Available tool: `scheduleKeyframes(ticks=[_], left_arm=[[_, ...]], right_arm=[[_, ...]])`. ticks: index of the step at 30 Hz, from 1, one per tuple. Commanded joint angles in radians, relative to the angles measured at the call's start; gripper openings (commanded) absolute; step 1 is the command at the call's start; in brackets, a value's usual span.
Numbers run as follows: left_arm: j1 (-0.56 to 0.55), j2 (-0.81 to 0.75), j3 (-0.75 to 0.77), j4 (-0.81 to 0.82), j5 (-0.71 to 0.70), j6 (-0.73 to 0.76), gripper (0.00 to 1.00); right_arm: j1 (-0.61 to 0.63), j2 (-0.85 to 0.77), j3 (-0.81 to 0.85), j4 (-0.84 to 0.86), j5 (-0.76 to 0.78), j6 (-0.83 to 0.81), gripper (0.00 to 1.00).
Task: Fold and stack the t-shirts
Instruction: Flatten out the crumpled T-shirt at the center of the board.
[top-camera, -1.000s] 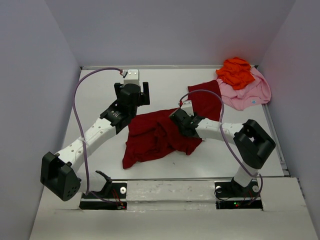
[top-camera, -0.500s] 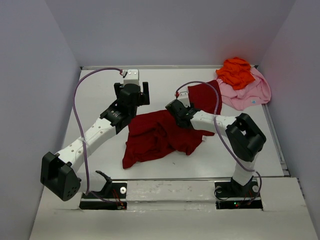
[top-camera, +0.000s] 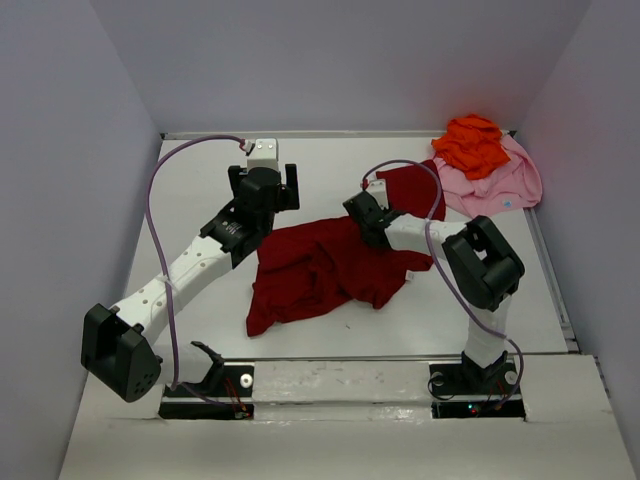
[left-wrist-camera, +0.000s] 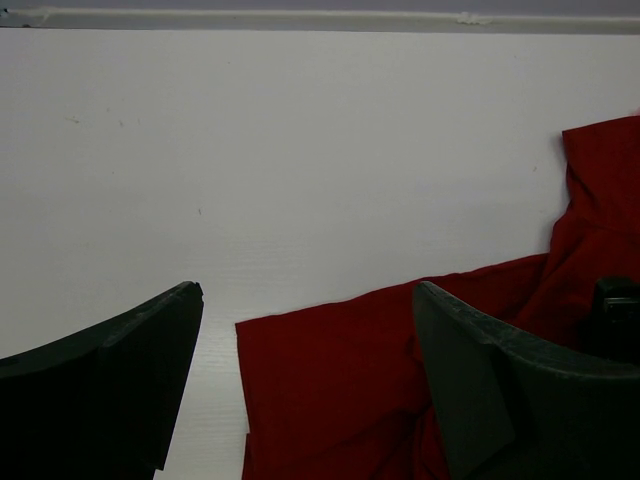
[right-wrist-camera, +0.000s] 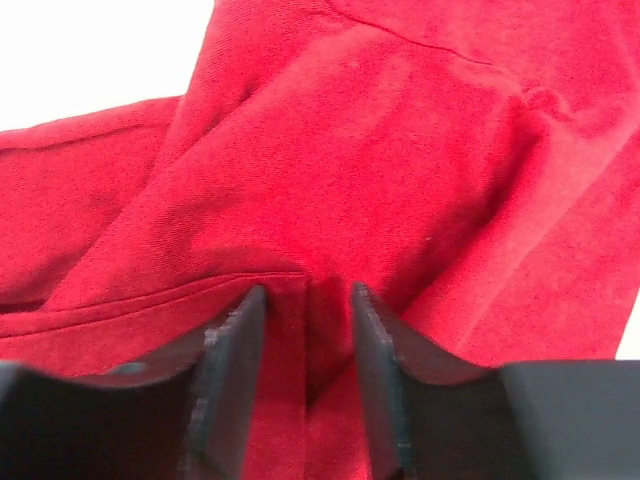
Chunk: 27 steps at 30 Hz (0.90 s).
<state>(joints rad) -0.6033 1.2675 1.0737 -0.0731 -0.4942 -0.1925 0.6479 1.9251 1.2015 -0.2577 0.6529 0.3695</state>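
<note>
The dark red t-shirt lies crumpled mid-table, one part stretching back right toward the other t-shirts. My right gripper is down on its upper middle. In the right wrist view my right gripper is open, its jaws a narrow gap apart astride a hemmed fold of the red cloth, not pinching it. My left gripper hovers wide open above the shirt's back left edge. Between its fingers in the left wrist view, my left gripper has only a flat red corner below it. The orange t-shirt lies bunched on the pink t-shirt at back right.
The white table is walled on the left, back and right. Its raised back rim shows in the left wrist view. A purple cable loops along the left arm and another arcs over the right arm.
My right gripper has moved toward the back over the red t-shirt, its arm folding in, and its jaws have narrowed. The left arm has not moved.
</note>
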Motion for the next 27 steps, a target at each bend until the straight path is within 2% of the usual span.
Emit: scheduleKeyframes(ticks=[1,2,5,14,20,22,27], left_arm=[[-0.006,-0.011,0.037,0.019,-0.015,0.001,0.96],[-0.006,-0.011,0.035,0.019,-0.017,-0.001,0.96],[-0.007,-0.010,0.035,0.019,-0.015,0.001,0.96],[-0.006,-0.010,0.034,0.019,-0.017,-0.001,0.96],[-0.007,-0.008,0.037,0.019,-0.017,-0.001,0.96],[-0.007,-0.008,0.037,0.019,-0.015,0.001,0.96],[-0.006,-0.007,0.037,0.019,-0.014,0.002,0.96]], right_arm=[[0.001,0.014,-0.003,0.054,-0.012,-0.004,0.42],[0.001,0.015,-0.005,0.055,-0.015,-0.004,0.38],[0.001,0.025,-0.006,0.060,-0.022,-0.003,0.32],[0.001,0.038,-0.011,0.064,-0.027,-0.003,0.25],[0.001,0.032,-0.013,0.066,-0.026,-0.004,0.04],[0.001,0.026,-0.014,0.064,-0.022,-0.007,0.00],[0.001,-0.029,-0.011,0.043,-0.026,-0.014,0.00]])
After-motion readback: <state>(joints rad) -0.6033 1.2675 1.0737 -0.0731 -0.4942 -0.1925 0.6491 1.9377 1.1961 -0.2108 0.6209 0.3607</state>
